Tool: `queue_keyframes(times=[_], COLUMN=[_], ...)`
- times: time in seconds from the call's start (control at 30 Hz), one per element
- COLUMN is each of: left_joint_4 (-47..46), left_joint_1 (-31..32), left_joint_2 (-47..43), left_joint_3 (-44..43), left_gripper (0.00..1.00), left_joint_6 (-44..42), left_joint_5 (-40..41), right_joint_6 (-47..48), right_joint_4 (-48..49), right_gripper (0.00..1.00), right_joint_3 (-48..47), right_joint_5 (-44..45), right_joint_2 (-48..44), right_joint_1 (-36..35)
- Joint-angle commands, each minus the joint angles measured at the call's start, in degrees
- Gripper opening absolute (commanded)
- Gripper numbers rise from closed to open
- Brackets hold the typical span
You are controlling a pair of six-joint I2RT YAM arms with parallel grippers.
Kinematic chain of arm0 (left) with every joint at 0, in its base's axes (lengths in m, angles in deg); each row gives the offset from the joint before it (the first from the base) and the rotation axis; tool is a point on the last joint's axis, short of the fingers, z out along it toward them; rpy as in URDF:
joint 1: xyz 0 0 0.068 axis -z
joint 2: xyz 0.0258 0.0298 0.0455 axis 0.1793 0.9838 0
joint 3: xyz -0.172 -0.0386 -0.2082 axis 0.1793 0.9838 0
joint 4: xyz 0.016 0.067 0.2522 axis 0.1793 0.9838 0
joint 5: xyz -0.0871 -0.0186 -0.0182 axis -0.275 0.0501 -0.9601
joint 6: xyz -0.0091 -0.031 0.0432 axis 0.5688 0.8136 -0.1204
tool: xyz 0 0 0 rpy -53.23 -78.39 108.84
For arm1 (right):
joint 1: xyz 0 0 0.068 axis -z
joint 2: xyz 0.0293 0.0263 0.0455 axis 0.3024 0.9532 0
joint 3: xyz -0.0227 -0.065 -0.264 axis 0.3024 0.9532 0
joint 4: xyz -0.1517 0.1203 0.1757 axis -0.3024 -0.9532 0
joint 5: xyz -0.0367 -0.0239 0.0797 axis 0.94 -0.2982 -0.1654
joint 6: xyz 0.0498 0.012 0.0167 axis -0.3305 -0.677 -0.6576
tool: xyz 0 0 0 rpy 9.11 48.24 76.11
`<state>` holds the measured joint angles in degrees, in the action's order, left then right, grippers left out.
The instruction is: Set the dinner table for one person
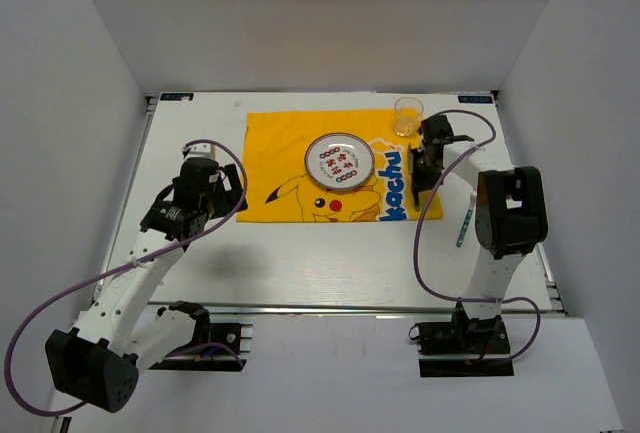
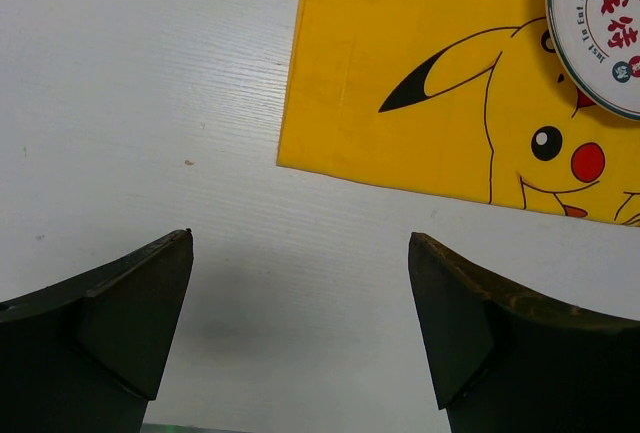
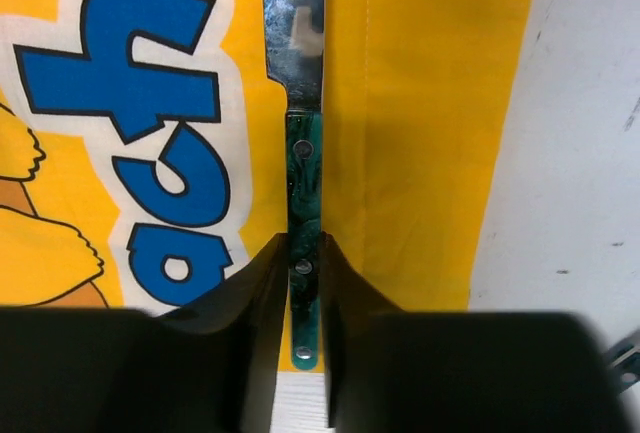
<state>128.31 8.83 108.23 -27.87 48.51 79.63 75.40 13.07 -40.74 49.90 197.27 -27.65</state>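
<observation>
A knife (image 3: 303, 163) with a green riveted handle and a steel blade lies along the right side of the yellow cartoon-printed cloth (image 1: 285, 178), its handle end over the cloth's near edge. My right gripper (image 3: 304, 239) is shut on the knife handle, low over the cloth (image 3: 430, 133); in the top view it (image 1: 428, 168) is right of the plate (image 1: 339, 161). The round white plate with red characters sits mid-cloth. My left gripper (image 2: 300, 238) is open and empty over the bare white dinner table (image 2: 150, 103), left of the cloth's corner (image 2: 400, 103).
A clear, empty glass (image 1: 407, 116) stands at the cloth's far right corner. A thin teal-handled utensil (image 1: 463, 225) lies on the table (image 1: 300, 263) beside the right arm. White walls enclose the table on three sides; a metal rail runs along the near edge.
</observation>
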Motion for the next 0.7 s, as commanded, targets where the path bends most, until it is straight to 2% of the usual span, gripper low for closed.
queue_keyframes(times=[0.0,0.07,0.17,0.23,0.3,0.33,0.4,0.57,0.67], left_joint_4=[-0.92,-0.83,-0.83,-0.83,-0.75,-0.83,-0.75,-0.39,-0.13], left_joint_1=[0.18,0.18,0.18,0.18,0.18,0.18,0.18,0.18,0.18], left_joint_2=[-0.7,-0.7,-0.62,-0.61,-0.88,-0.97,-1.32,-2.2,-2.28], left_joint_3=[0.31,0.31,0.22,0.22,0.22,0.31,0.31,0.14,0.14], left_gripper=[0.98,0.98,0.98,0.98,0.98,0.98,0.98,0.98,0.98], left_joint_6=[-0.36,-0.36,-0.45,-0.36,-0.36,-0.36,-0.36,-0.37,-0.19], left_joint_5=[-0.57,-0.66,-0.66,-0.83,-0.66,-0.66,-0.57,0.05,0.57], right_joint_6=[0.55,0.11,-1.03,-1.29,-1.73,-2.52,-3.92,-15.17,-16.67], right_joint_4=[-0.12,-0.38,-0.56,-0.91,-1.7,-1.96,-2.84,-3.28,-4.24], right_gripper=[0.33,0.41,0.64,0.65,0.77,0.89,0.89,0.89,0.89], right_joint_3=[-2.33,-2.24,-1.98,-2.15,-2.16,-1.63,-0.76,9.87,15.68], right_joint_5=[0.92,0.66,0.66,0.48,-0.04,-0.74,0.65,10.31,15.56], right_joint_2=[0.32,-0.82,-3.1,-4.51,-5.56,-7.22,-9.42,-20.5,-26.13], right_joint_1=[-0.24,-0.15,-0.15,-0.15,0.2,0.29,0.55,2.22,3.8])
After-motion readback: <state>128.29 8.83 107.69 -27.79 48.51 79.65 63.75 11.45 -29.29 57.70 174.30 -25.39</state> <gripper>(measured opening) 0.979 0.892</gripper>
